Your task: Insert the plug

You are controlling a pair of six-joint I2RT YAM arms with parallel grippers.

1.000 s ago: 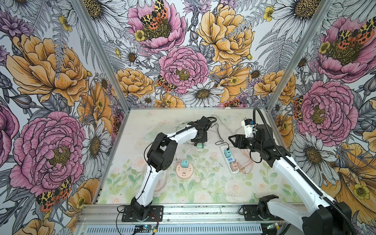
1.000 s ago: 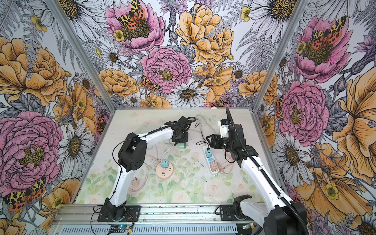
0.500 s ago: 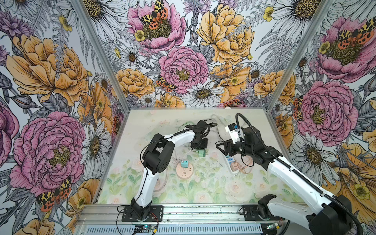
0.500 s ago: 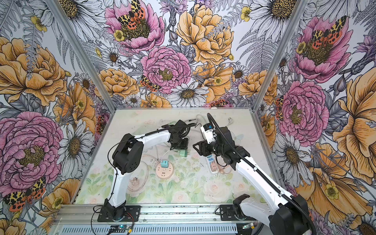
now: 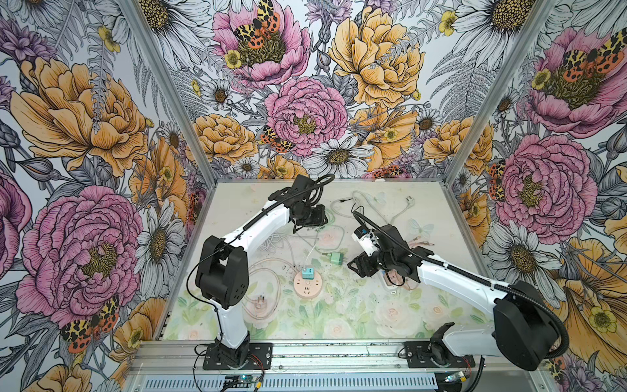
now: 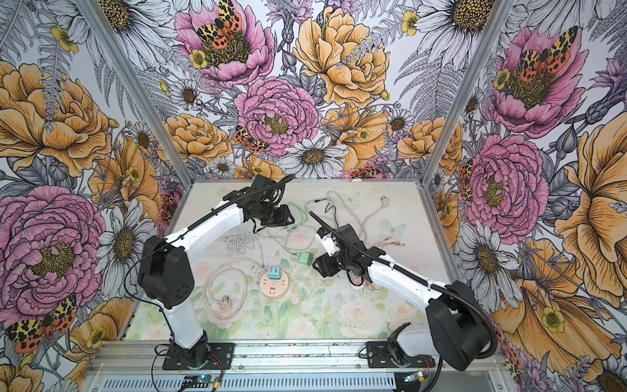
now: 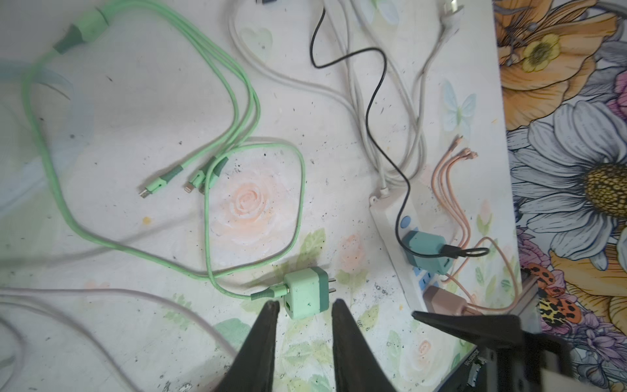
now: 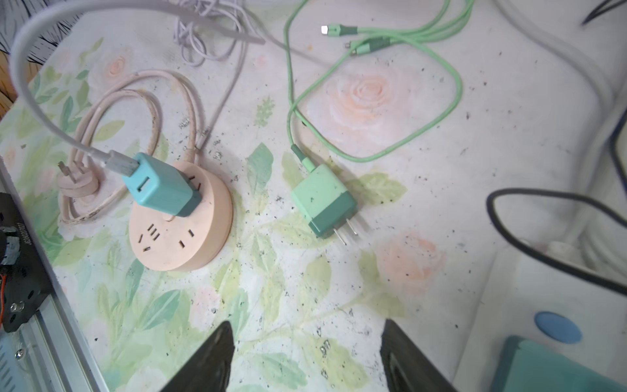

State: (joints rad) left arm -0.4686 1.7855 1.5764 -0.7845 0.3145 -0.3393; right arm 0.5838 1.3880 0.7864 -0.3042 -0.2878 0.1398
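So the mint-green charger plug [image 8: 324, 203] is lying flat on the counter [image 8: 339, 315], prongs bare, near the round pink socket hub [image 8: 190, 237]. Left fingers [image 7: 266, 332] are slightly apart and empty. Right fingers [image 8: 217, 353] are wide apart, also empty.

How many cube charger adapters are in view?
4: a green charger lying loose on the mat; a teal charger plugged into the round pink socket; a dark teal charger and a pink charger, both in the white power strip. Others may be hidden.
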